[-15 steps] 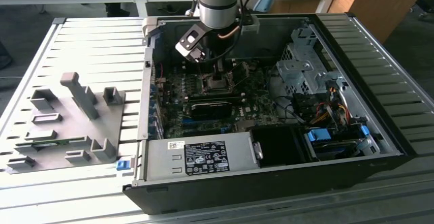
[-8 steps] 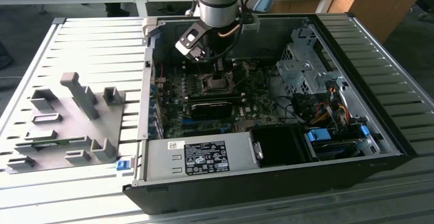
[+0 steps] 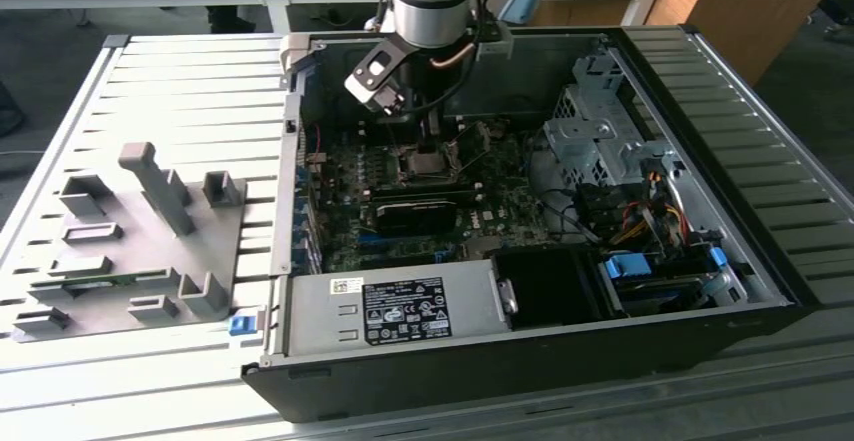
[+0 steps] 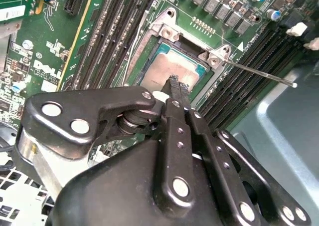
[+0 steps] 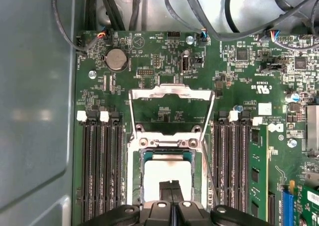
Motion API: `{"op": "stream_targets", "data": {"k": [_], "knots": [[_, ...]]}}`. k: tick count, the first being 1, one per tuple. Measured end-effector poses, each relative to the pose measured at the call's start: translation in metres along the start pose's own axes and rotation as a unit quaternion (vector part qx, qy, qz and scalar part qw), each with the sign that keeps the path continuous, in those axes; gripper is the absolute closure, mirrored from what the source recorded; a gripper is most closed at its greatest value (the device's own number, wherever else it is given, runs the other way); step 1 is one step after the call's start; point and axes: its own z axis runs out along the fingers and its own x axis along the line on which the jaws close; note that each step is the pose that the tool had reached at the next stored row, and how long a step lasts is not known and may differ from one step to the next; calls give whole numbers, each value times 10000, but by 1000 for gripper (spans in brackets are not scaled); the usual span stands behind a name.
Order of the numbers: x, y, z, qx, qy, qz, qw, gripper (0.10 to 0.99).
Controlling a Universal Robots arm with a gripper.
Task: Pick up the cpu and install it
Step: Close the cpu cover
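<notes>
Closed claw (image 4: pixel 174 82), seemingly on seated cpu (image 4: pixel 159 69)

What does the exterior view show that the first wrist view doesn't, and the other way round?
Exterior view: the whole case, its power supply, its drive cage, and a grey fixture plate beside it on the exterior view's left.
First wrist view: the cpu lying in the socket below the raised frame, a coin battery, and the jaws closed together over the cpu.
Both: the motherboard and its socket.
</notes>
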Motion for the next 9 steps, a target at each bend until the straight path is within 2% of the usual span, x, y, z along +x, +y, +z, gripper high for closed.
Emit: {"op": "stream_targets", "data": {"k": [1, 5, 9], "knots": [[0, 4, -2, 18, 2, 0, 10000, 980], [-2, 5, -31, 25, 15, 1, 10000, 980], [-2, -3, -99, 30, 33, 2, 10000, 980]]}}
